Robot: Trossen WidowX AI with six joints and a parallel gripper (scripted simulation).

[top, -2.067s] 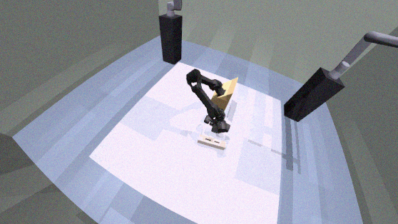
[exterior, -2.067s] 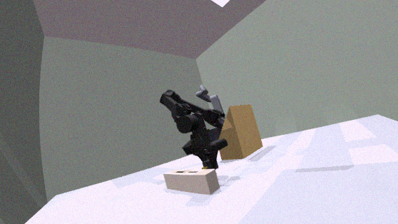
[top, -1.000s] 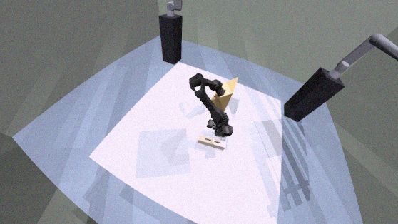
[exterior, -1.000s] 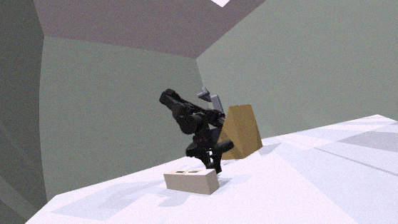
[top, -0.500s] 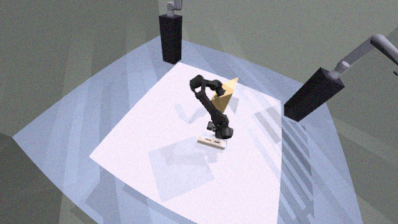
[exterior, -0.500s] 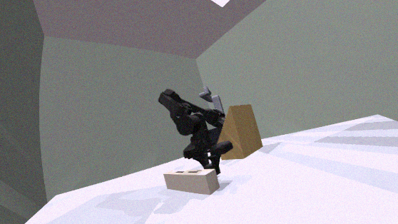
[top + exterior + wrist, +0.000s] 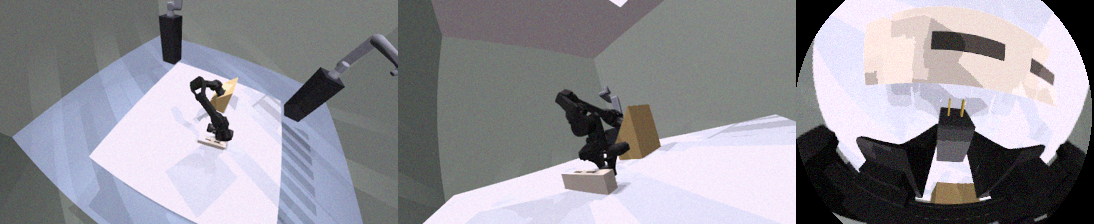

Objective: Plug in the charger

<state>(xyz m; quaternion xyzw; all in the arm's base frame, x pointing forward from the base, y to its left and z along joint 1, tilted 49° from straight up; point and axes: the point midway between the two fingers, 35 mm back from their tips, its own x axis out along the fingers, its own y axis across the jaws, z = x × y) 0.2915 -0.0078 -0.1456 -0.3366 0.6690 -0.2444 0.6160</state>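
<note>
The beige power strip (image 7: 210,144) (image 7: 587,182) (image 7: 896,57) lies on the table, with two dark outlet openings on top. In the wrist view the left outlet (image 7: 968,45) is above and slightly right of the prongs, and the right outlet (image 7: 1042,71) is near the strip's right end. My gripper (image 7: 609,167) (image 7: 951,127) is shut on the dark charger (image 7: 954,143), beside the strip's edge. The two gold prongs (image 7: 962,108) point toward the strip and show outside the outlets. The charger cannot be made out in the top and exterior views.
A tan wedge block (image 7: 222,104) (image 7: 642,133) stands behind the strip, at the arm's base. Two black pedestals (image 7: 172,39) (image 7: 312,96) with grey arms stand at the table's far and right edges. Shadows cross the white table top (image 7: 143,143).
</note>
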